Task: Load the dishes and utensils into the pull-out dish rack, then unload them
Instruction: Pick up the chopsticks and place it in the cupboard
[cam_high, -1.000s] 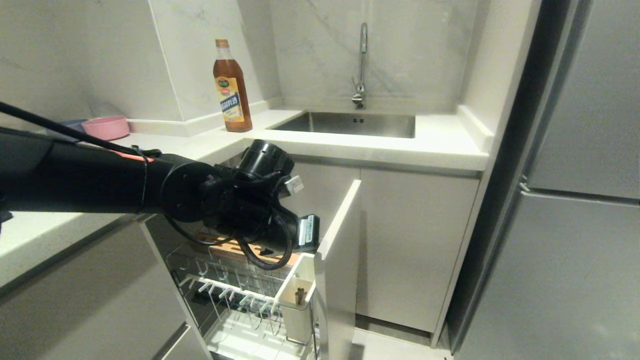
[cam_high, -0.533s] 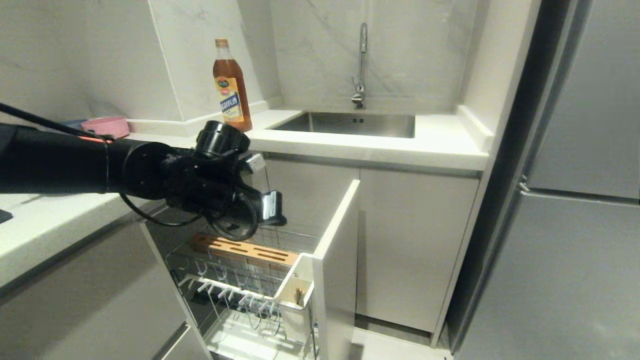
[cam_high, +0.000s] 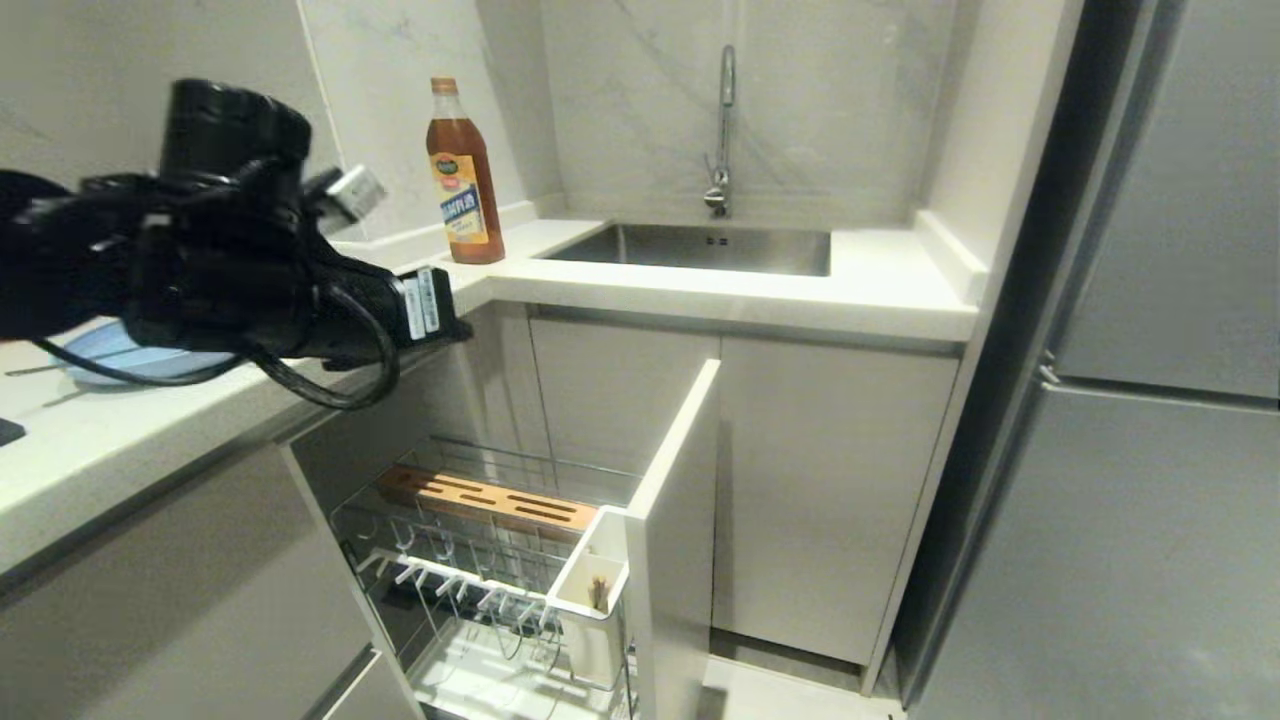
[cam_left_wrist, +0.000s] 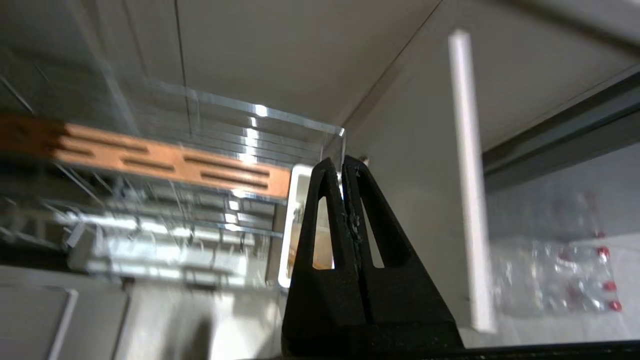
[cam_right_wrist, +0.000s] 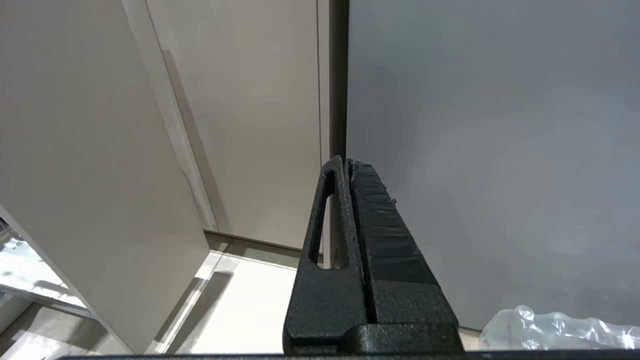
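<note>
The pull-out dish rack (cam_high: 440, 540) stands drawn out under the counter, with its wooden slotted strip (cam_high: 485, 500) and its white utensil box (cam_high: 590, 590). Brown ends of the chopsticks (cam_high: 600, 592) show inside that box. A light-blue plate (cam_high: 110, 355) lies on the counter at the left, partly behind my left arm (cam_high: 250, 270). That arm is raised above the counter edge, high over the rack. In the left wrist view my left gripper (cam_left_wrist: 343, 161) is shut and holds nothing. My right gripper (cam_right_wrist: 346, 160) is shut and empty, hanging low beside the cabinet.
The rack's front panel (cam_high: 672, 520) sticks out into the floor space. A brown bottle (cam_high: 465, 175) stands on the counter corner by the sink (cam_high: 700, 248) and faucet (cam_high: 724, 130). A grey fridge (cam_high: 1150, 400) fills the right side. A clear bag of bottles (cam_left_wrist: 560, 270) lies on the floor.
My left arm has lifted out of the rack and swung up and left to above the counter, uncovering the blue plate. Its gripper stayed shut. The rack has not moved.
</note>
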